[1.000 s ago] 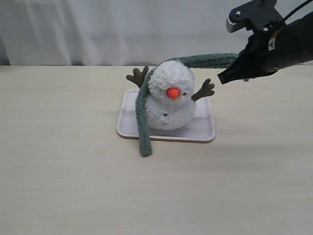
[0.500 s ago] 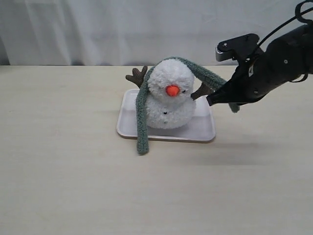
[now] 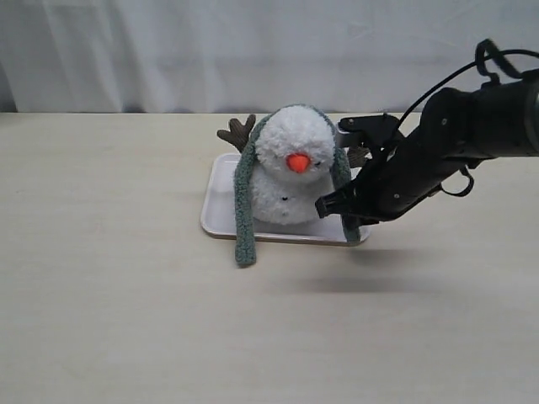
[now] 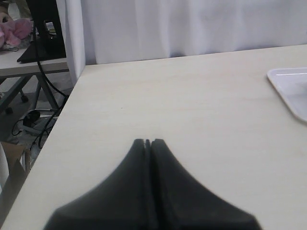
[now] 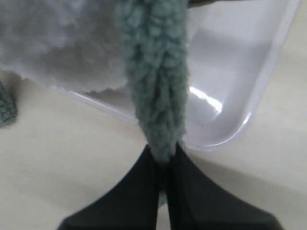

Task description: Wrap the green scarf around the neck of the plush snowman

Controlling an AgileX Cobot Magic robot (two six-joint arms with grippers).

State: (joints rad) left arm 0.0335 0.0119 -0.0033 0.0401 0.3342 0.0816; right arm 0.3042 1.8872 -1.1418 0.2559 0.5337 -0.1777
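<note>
Mid-frame, the white tray (image 3: 221,210) holds the plush snowman (image 3: 290,172), green scarf (image 3: 243,210) over its head. Right gripper (image 5: 164,153) pinches the scarf; left gripper (image 4: 147,142) closed, empty.

Bright, even, diffuse light. A faint shadow lies on the pale wooden counter (image 3: 362,282); glare streaks the glossy white rectangular tray (image 5: 206,103). Close up, the black left gripper (image 4: 148,142) and black right gripper (image 5: 164,160) blur.

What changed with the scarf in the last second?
The right claw, shut on one end of the grey-green knitted scarf, swung down from up beside the fluffy white plush snowman to the front of the white rectangular tray; that end now hangs down. Snowman, tray and other scarf end hardly moved.
</note>
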